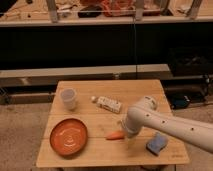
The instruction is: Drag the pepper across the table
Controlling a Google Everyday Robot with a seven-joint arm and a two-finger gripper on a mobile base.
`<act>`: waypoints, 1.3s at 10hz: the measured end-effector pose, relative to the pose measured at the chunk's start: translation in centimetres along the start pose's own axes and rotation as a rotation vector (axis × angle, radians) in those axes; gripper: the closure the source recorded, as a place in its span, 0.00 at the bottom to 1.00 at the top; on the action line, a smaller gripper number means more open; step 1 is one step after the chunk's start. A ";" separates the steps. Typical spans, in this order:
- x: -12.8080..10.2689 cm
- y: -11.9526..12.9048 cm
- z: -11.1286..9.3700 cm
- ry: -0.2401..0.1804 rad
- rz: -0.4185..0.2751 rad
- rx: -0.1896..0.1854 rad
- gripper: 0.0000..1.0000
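Observation:
The small orange pepper (114, 135) lies on the light wooden table (100, 152), near the front middle, its tip pointing left toward the plate. My white arm reaches in from the right. The gripper (128, 136) is a little above the table near the pepper's right end, mostly hidden under the arm's rounded wrist. I cannot make out whether it holds the pepper, or whether it touches it at all.
A round orange plate (69, 136) sits at the front left. A clear plastic cup (68, 98) stands at the back left. A white bottle (107, 104) lies on its side behind the pepper. A blue sponge (157, 144) lies at the front right.

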State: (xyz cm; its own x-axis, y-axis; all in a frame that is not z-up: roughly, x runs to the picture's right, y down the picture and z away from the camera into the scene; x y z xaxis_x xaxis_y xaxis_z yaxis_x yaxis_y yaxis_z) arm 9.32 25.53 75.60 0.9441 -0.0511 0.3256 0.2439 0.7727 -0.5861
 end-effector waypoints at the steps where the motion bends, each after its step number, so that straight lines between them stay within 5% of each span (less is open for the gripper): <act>1: -0.3 -0.2 0.4 -0.005 -0.005 -0.003 0.20; 13: -1.7 -1.4 3.5 -0.016 0.001 -0.024 0.20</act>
State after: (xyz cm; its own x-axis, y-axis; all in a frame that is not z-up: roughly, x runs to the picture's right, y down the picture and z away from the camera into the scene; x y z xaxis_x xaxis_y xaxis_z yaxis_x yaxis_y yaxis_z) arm 6.56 26.75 78.50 0.9407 -0.0402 0.3369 0.2487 0.7571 -0.6041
